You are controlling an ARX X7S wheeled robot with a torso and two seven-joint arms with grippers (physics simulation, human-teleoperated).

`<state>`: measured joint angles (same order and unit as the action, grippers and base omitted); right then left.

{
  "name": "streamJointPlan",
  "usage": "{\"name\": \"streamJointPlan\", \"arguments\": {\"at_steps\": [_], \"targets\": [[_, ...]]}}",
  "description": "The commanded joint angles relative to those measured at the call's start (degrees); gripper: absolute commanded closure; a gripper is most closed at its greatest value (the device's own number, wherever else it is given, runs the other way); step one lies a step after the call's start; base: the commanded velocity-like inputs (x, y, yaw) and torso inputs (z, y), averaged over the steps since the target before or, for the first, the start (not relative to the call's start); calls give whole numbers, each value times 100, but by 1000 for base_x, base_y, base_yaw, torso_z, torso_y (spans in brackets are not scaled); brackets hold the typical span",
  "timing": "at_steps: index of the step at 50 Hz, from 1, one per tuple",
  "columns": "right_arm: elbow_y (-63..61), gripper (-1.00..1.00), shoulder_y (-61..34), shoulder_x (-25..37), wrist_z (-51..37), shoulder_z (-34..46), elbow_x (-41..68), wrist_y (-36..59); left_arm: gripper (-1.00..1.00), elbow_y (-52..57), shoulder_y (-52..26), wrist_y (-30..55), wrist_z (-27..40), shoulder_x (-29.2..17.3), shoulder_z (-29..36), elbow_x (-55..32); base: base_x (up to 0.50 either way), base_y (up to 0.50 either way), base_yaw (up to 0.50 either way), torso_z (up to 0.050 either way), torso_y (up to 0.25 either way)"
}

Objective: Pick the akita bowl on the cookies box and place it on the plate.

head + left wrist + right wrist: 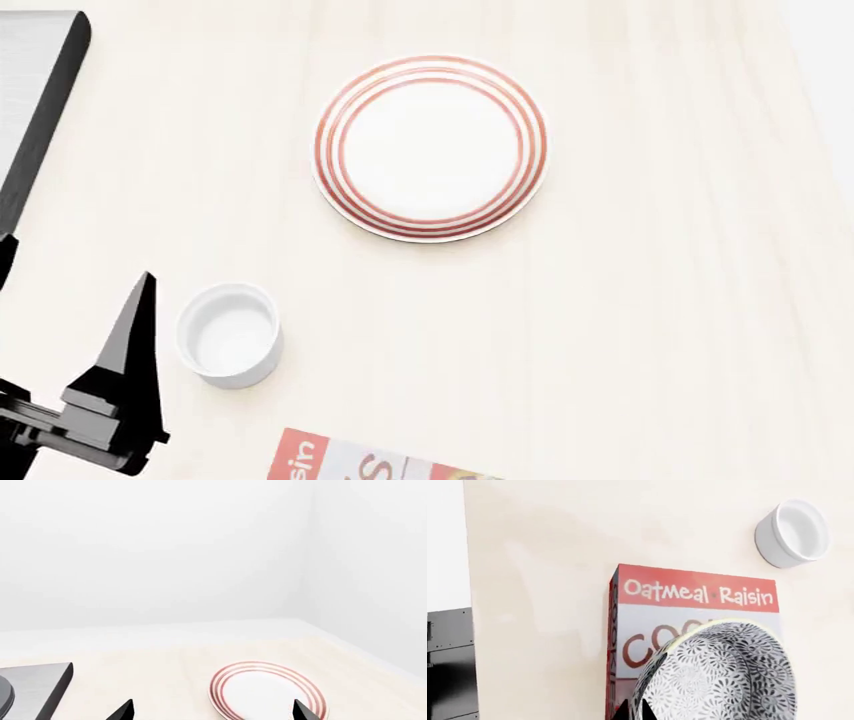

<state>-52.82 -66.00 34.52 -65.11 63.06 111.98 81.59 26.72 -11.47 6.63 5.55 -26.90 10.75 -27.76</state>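
On the cookies box [694, 625], the akita bowl [720, 677] sits directly against my right gripper [635, 711], grasp state indeterminate; my left gripper [212, 711], spread and empty, faces the plate [267, 690].

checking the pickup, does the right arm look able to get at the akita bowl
Probably yes: the akita bowl sits uncovered on the cookies box, close under the right wrist camera, nothing above it.
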Motion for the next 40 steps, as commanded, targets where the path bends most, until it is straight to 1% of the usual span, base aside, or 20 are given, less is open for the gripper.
{"name": "streamJointPlan", "arguments": {"at_steps": [1, 8, 19, 24, 26, 28, 30, 35, 40], "targets": [[144, 100, -1115, 189, -740, 627, 1109, -247, -100, 58, 7, 37, 22, -21, 24, -23, 0, 0, 0, 0, 0], [376, 100, -1564, 297, -634, 564, 1179, -64, -100, 51, 24, 10, 25, -24, 19, -29, 0, 0, 0, 0, 0], [762, 100, -2334, 413, -561, 745, 1231, 383, -100, 47, 30, -2, 31, -34, 23, -41, 0, 0, 0, 0, 0], [917, 100, -2513, 486, -262, 642, 1172, 620, -100, 62, 29, -8, 35, -42, 25, -43, 0, 0, 0, 0, 0], [991, 100, -2596, 517, -33, 542, 1060, 752, -100, 64, 24, -7, 41, -45, 22, -44, 0, 0, 0, 0, 0], [1054, 100, -2781, 597, 468, 495, 695, 819, -100, 58, 31, -23, 37, -44, 27, -34, 0, 0, 0, 0, 0], [1022, 100, -2946, 683, 966, 575, 281, 819, -100, 55, 25, -18, 38, -48, 27, -40, 0, 0, 0, 0, 0], [983, 100, -3258, 787, 1850, 723, -475, 782, -100, 64, 23, -20, 43, -55, 30, -41, 0, 0, 0, 0, 0], [963, 100, -3540, 900, 2949, 865, -1499, 774, -100, 61, 34, -35, 42, -58, 35, -42, 0, 0, 0, 0, 0]]}}
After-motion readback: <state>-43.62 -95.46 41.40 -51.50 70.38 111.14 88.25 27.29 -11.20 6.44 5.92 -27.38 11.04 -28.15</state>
